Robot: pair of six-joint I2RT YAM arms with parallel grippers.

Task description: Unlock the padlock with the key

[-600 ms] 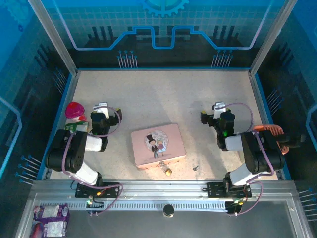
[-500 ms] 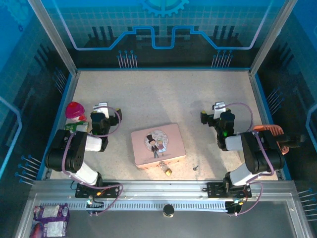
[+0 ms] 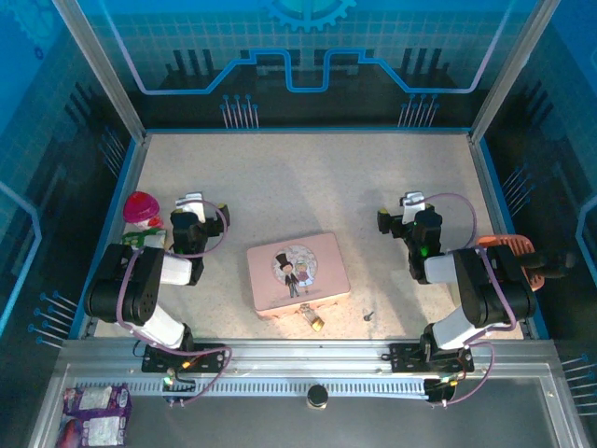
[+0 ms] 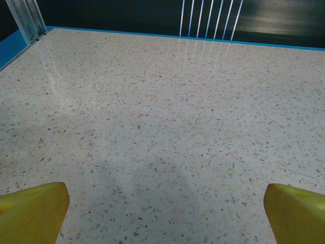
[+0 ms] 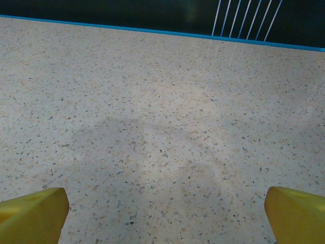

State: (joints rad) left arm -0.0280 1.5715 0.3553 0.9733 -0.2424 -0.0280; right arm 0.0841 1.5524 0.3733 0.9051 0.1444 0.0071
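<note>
Padlock lies on the desk just beside the near edge of the pink tin. The key rests apart to its right. From above, the left gripper and right gripper sit well away from both. Each wrist camera looks past 2 yellow fingertips spread wide over bare speckled desk: jaws released, grasping nothing.
</note>
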